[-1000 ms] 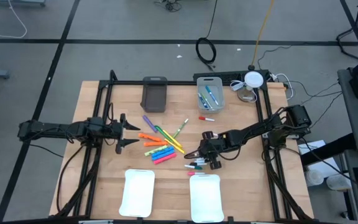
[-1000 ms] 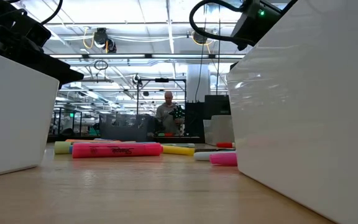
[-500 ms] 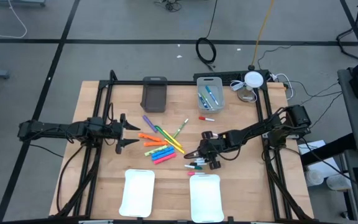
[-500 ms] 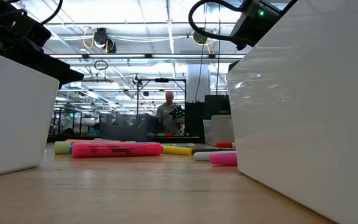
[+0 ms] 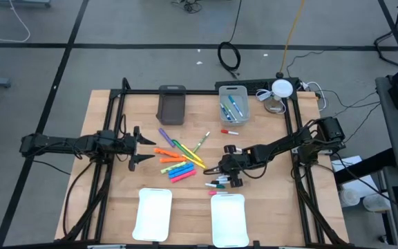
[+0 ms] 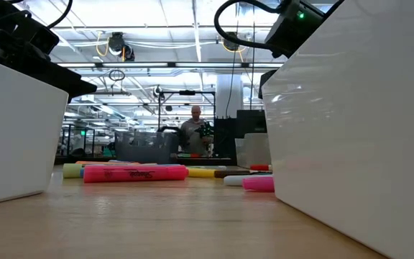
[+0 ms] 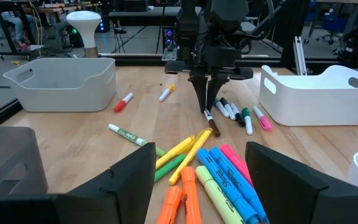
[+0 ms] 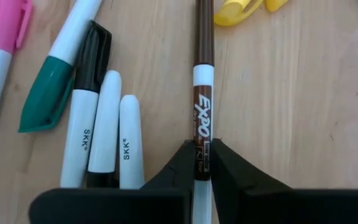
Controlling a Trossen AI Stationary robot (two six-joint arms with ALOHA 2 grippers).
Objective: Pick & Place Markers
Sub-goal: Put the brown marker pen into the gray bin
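Note:
Chunky orange, yellow, blue, green and pink markers (image 5: pixel 176 162) lie flat mid-table. Beside them, thin white-barrelled ones (image 8: pixel 101 118) lie near my right gripper (image 5: pixel 218 170). It is shut on a thin brown-capped marker (image 7: pixel 211 123). A red-capped marker (image 5: pixel 230 131) lies alone further back. My left gripper (image 5: pixel 138 147) waits open at the table's left side, level, pointing at the pile, touching nothing. My right gripper pinches the brown marker's white barrel (image 8: pixel 202 163) between its two fingers, on the rear part of the printed label. The fingers slant down from the table's right side, roughly in line with the marker. The brown cap end (image 7: pixel 215 130) points down and away, low over the wood; whether it touches the table I cannot tell.
A clear bin (image 5: pixel 233 104) holding several markers and a dark grey bin (image 5: pixel 172 104) stand at the far edge. Two white trays (image 5: pixel 153 213) (image 5: pixel 228 218) stand at the near edge. A lamp (image 5: pixel 281 88) and cables sit past the far right corner.
My right gripper has tipped slightly at the wrist while staying in place, still shut on the brown marker.

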